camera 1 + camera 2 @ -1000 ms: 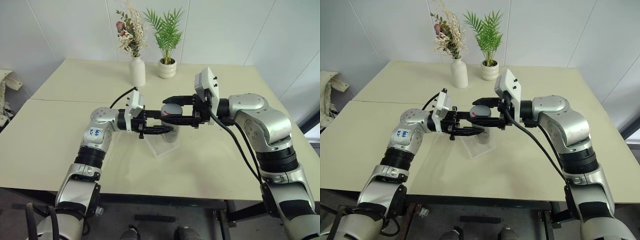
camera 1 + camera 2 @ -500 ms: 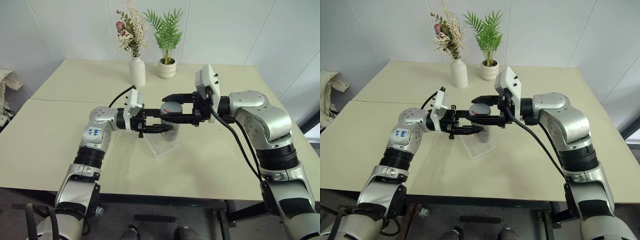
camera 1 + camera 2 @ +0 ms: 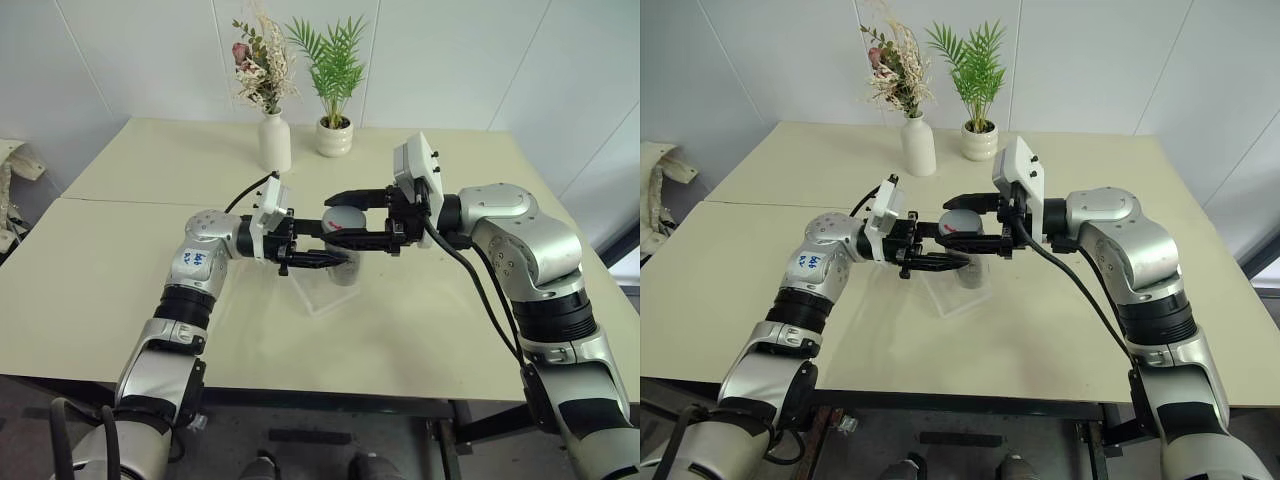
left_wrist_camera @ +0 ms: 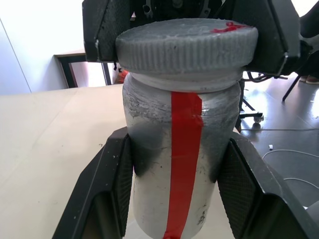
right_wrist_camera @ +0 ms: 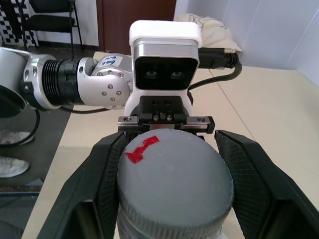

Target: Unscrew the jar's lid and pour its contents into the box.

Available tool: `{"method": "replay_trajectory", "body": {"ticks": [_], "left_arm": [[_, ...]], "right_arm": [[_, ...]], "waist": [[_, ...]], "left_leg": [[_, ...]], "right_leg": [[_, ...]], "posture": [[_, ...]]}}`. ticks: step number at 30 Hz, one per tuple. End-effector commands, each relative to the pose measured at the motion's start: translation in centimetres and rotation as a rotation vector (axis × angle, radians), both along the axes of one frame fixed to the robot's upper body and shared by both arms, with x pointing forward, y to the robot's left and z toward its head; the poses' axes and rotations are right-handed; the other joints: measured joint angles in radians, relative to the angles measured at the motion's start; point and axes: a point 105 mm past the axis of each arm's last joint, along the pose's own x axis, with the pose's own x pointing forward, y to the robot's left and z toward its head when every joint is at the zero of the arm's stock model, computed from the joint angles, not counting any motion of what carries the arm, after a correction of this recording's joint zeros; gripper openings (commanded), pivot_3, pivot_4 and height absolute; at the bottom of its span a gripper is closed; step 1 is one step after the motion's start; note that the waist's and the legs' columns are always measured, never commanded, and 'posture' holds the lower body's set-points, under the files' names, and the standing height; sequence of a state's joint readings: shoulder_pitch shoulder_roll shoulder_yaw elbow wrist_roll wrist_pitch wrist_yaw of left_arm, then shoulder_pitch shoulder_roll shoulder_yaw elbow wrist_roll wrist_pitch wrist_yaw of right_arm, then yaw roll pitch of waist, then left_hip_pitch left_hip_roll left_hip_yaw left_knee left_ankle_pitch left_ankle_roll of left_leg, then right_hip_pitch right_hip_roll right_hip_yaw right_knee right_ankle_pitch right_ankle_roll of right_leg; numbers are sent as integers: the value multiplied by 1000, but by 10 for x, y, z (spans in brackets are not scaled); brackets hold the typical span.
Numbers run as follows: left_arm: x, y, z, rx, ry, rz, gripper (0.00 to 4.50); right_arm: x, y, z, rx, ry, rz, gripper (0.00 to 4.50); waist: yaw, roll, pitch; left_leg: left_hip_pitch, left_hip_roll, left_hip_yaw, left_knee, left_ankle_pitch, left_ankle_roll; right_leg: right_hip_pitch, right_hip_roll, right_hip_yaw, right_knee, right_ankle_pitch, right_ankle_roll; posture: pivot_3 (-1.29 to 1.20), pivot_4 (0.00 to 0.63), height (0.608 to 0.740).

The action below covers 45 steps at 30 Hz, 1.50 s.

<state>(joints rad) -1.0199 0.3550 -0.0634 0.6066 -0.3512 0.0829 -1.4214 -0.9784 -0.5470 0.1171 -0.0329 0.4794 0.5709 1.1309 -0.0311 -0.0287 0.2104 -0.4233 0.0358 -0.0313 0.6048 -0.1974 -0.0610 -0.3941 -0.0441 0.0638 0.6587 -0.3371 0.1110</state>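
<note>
Clear plastic marks the box [image 3: 322, 292], which we see lying on the table [image 3: 110, 270] around its middle, nearer the front edge than the back. Just above it our two arms meet. Our left pincer [image 3: 335, 258] reaches in level from the left and is clamped on the jar [image 4: 174, 169], its black fingers [image 4: 117, 189] pressed against the grey sides on either side of the red stripe. The jar stands upright over the box; whether its base touches the box we cannot tell. Our right pincer [image 3: 335, 215] comes in level from the right, a little higher, and pinches the lid [image 5: 174, 181], which sits on the jar's mouth with its red mark facing up. Farther back, near the table's far edge, stand a white vase [image 3: 274, 142] of dried flowers and a white plant pot [image 3: 334, 137] with a green palm, close beside each other.
</note>
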Motion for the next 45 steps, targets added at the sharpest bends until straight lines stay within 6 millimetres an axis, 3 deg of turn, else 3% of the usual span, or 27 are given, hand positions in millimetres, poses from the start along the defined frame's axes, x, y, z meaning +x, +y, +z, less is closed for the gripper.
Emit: {"method": "replay_trajectory", "body": {"ticks": [1, 25, 33, 38, 45], "left_arm": [[-3, -3, -21, 97, 61, -45, 2067], [1, -5, -26, 150, 89, -63, 2067], [2, -7, -18, 94, 55, -55, 2067], [5, -4, 7, 31, -6, -16, 2067], [3, 2, 26, -13, -37, 18, 2067]], "right_arm": [[-8, -8, 31, 18, -184, -6, 2534], [2, -18, 42, -23, -251, -49, 2534], [1, -22, 45, 25, -223, -60, 2534], [5, -42, 43, 47, -201, -156, 2534], [8, -72, 28, 52, -155, -310, 2534]], "waist": [[0, 0, 0], [0, 4, 3], [1, 4, 3], [2, 4, 3], [3, 4, 3]], "left_leg": [[0, 0, 0, 0, 0, 0], [0, 0, 0, 0, 0, 0], [0, 0, 0, 0, 0, 0], [0, 0, 0, 0, 0, 0], [-1, -1, 0, 0, 0, 0]], "right_leg": [[0, 0, 0, 0, 0, 0], [0, 0, 0, 0, 0, 0], [0, 0, 0, 0, 0, 0], [0, 0, 0, 0, 0, 0], [0, 0, 0, 0, 0, 0]], "posture": [[0, 150, 740], [0, 150, 740], [0, 150, 740], [0, 150, 740], [0, 150, 740]]}}
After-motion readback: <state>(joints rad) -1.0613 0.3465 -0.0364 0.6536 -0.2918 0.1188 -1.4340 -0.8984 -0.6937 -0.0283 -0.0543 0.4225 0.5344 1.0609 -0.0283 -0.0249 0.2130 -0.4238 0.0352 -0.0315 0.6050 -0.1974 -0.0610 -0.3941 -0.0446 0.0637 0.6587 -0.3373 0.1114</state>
